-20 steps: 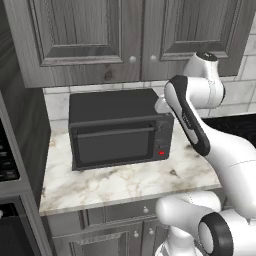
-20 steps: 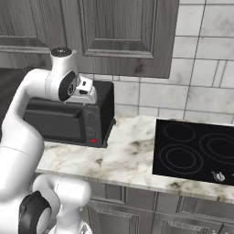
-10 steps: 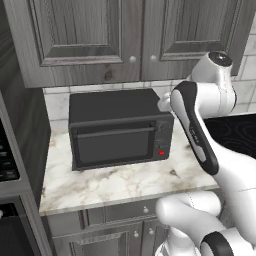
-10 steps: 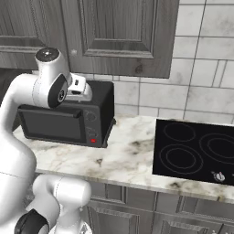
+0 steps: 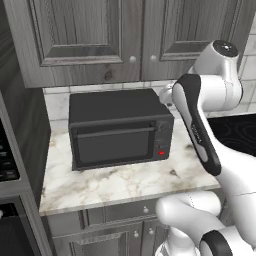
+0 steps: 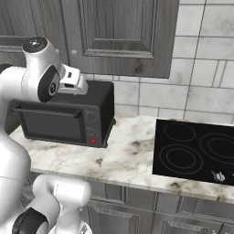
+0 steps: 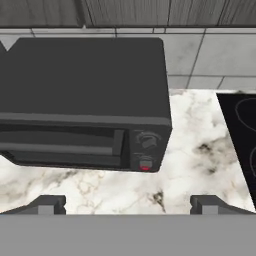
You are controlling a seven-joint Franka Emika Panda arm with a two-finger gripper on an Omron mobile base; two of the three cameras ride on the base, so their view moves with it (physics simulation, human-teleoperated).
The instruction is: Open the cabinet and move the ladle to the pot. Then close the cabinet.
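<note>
Arm raised, elbow bent, wrist turned downward approx. at mid-height. Gripper (image 7: 128,204) empty, fingers (image 7: 46,204) spread wide apart. Hand partly hidden in base views; exact tilt unclear.

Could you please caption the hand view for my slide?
Open gripper above marble counter, facing black toaster oven beside the stovetop.

Glossy white rounded arm (image 5: 210,95) links, dark joint bands, grey end cap, small dark pincer fingertips (image 7: 46,204).

Grey wood-grain cabinet (image 5: 80,40), matt black toaster oven, veined marble counter (image 5: 125,185).
</note>
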